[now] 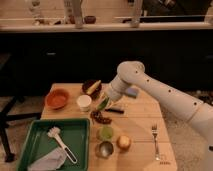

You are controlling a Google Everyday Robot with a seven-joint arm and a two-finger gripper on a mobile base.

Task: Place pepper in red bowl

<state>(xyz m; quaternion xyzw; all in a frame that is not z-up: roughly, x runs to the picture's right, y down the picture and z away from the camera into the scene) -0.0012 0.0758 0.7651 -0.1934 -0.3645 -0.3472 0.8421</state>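
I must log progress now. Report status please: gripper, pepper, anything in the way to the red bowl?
Gripper shut on pepper, over table middle. Red bowl at left, not yet reached. White cup stands between.

You find the gripper (pixel 104 102) low over the far half of a light wooden table with a plank top (pixel 142 125). Behind the gripper, a long row of dark cabinet fronts (pixel 60 57) closes the whole width of the room. Above them, higher than the gripper, runs a pale counter edge (pixel 60 26), and on it stand two pale upright posts (pixel 77 11), one to each side. To the right of the gripper, beyond the table edge, you see a speckled grey floor (pixel 176 112). Far to its left stands a thin black metal frame (pixel 7 122). The light is dim and warm.
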